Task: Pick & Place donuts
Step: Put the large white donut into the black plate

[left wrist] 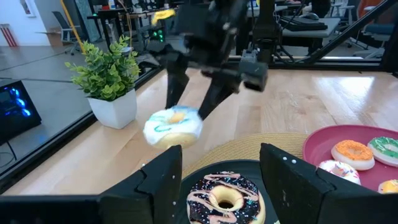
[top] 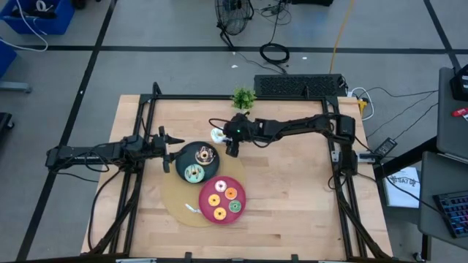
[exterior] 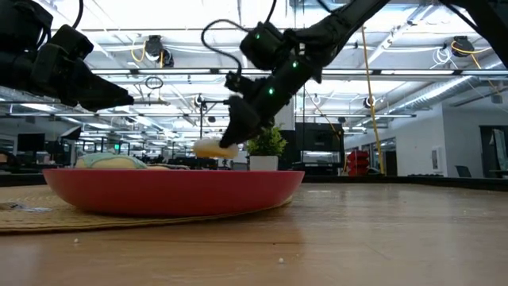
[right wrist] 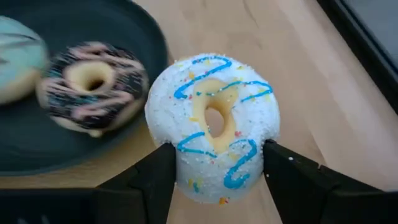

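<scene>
So the right gripper [right wrist: 214, 171] has its 2 fingers clamped on a white donut [right wrist: 213, 124] with blue squiggle icing, holding it up in the air just off the rim of the dark plate [top: 183, 155], on the side toward the potted plant [top: 243, 97]. In the left wrist view you can see that same white donut [left wrist: 173, 125] hanging between the fingers, clear of the table, with the plant near it.

On the dark plate itself there are 2 donuts: a chocolate one with pink drizzle [left wrist: 225, 198] and a mint one [top: 194, 174] right beside it.

The left gripper [left wrist: 217, 171] sits at the edge of the dark plate opposite the pink plate side, fingers spread apart and holding nothing, with the chocolate donut showing between them.

The pink plate [top: 208, 212] touches the dark plate on the side away from the plant, and it carries 5 donuts: a pink-white one [top: 219, 185], an orange one [top: 231, 193], a green one [top: 235, 207] and two yellow ones [top: 219, 212]. Both plates rest on a round tan mat [top: 175, 201]
</scene>
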Robot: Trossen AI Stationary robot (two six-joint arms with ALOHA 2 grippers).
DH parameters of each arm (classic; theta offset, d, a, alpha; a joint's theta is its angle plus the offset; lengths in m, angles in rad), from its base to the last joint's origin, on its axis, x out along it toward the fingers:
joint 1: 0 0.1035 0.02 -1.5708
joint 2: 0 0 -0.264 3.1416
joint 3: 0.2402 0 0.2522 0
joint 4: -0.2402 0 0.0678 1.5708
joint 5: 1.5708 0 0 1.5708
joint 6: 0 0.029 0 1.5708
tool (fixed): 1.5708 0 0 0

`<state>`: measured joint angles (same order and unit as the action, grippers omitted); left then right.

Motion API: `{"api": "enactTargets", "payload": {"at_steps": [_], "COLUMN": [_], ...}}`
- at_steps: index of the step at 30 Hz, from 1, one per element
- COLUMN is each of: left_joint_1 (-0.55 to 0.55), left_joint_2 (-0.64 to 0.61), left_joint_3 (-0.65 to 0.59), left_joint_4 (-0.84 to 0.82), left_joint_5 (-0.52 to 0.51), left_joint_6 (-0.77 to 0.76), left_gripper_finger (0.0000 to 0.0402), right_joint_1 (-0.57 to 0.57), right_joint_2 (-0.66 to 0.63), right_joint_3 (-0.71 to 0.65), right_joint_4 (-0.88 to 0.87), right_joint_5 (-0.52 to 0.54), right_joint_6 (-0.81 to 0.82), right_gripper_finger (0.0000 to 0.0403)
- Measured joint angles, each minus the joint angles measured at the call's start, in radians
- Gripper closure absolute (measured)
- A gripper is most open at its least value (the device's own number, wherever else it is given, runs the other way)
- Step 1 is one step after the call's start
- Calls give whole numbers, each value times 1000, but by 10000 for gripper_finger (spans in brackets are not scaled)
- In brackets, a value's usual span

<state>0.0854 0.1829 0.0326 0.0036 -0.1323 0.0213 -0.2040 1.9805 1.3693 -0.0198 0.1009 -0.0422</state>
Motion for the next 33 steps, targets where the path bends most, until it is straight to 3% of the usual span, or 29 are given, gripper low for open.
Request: {"api": "enactTargets", "payload": {"at_steps": [6, 13, 22, 26, 33], "left_joint_1": [0, 0, 0, 0, 0], "left_joint_2": [0, 0, 0, 0, 0], "left_joint_3": [0, 0, 0, 0, 0], "left_joint_4": [0, 0, 0, 0, 0], "left_joint_5": [0, 0, 0, 0, 0], "left_joint_6": [0, 0, 0, 0, 0], "left_gripper_finger": [188, 188, 188, 188, 188], "right_joint_1": [72, 195, 304, 298, 275], "right_joint_2": [-51, -57, -57, -48, -28], "right_joint_3": [0, 0, 0, 1, 22], "right_joint_4": [3, -1, 20, -7, -61], "right_joint_5": [-4, -134, -77, -25, -24], "right_joint_6": [3, 28, 60, 82, 110], "right_gripper_finger": [187, 190, 190, 190, 190]}}
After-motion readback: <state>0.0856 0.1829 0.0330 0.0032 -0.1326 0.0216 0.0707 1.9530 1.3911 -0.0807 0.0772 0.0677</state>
